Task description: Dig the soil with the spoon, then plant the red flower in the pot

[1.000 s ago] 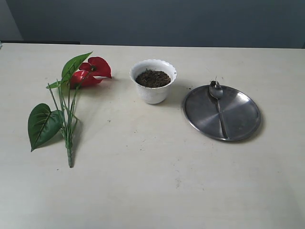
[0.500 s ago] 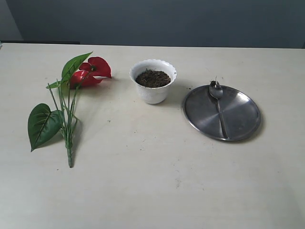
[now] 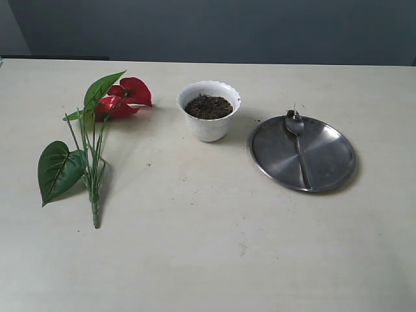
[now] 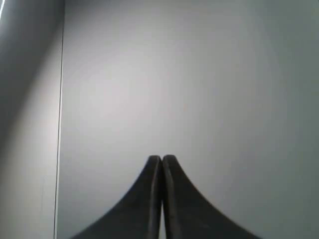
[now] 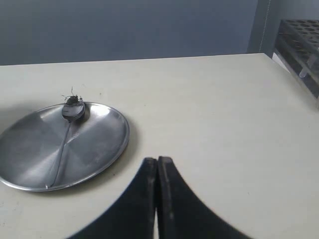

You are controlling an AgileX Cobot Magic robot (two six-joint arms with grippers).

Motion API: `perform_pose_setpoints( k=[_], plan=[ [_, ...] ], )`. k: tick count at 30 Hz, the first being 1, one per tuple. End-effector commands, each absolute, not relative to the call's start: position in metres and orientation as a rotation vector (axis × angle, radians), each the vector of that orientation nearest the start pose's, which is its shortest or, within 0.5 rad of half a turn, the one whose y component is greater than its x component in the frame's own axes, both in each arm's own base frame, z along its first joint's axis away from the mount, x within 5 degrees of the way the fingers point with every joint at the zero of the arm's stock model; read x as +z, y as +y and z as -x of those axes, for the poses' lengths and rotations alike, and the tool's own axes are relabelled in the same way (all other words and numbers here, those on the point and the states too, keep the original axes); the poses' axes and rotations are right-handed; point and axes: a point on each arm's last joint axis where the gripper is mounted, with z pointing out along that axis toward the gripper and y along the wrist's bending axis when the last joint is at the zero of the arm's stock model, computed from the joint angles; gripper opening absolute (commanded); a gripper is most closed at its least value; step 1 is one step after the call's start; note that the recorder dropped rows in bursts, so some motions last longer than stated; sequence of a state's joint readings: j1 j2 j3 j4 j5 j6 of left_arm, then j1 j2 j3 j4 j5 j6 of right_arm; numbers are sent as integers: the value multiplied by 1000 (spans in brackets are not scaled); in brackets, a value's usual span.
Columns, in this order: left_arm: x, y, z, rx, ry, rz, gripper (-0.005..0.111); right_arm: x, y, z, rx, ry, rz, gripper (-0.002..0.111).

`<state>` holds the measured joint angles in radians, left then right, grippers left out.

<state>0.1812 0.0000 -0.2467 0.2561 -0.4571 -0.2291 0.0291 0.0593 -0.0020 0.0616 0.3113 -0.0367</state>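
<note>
Pale cream desk [image 3: 214,247] fills the exterior view, its far edge meeting a dark blue-grey wall. The things sit in a loose row across the far half, and a broad stretch of bare desk spreads in front of them.

At the left lies the flower [image 3: 133,91], flat on its side. Its red bloom points toward the far edge and its stem end toward the near side. One large green leaf spreads out to the left of the stems. A gap of bare desk separates the bloom from the pot [image 3: 208,127].

The pot is white with a scalloped rim and stands upright near the middle. Dark soil [image 3: 208,106] fills it almost to the rim.

To the right, close to the pot but apart from it, rests a round steel plate [image 3: 328,156]. The spoon [image 3: 294,125] lies on the plate, its bowl at the plate's far rim and its handle running to the near rim. A small dark clump with fibres sits on the bowl. Bare desk continues to the right of the plate.

The left end effector [image 4: 162,158] appears only in its wrist view, its two dark fingers pressed together and clenched on nothing, against a plain grey surface.

The right end effector [image 5: 157,160] is also clenched and holds nothing. It is over bare desk, near the plate's rim but apart from it. In this view a dark rack [image 5: 299,40] stands past the desk's side edge.
</note>
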Motion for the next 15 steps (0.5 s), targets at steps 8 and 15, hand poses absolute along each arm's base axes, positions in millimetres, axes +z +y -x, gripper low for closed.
perform_pose_setpoints(
  k=[8,15],
  plan=[
    [428,-1,-19,170,940,26,0,183,3,-58,44,1843,21,-1],
    [457,18,-73,135,1319,204,0,183,3,-58,44,1843,21,-1]
  ],
)
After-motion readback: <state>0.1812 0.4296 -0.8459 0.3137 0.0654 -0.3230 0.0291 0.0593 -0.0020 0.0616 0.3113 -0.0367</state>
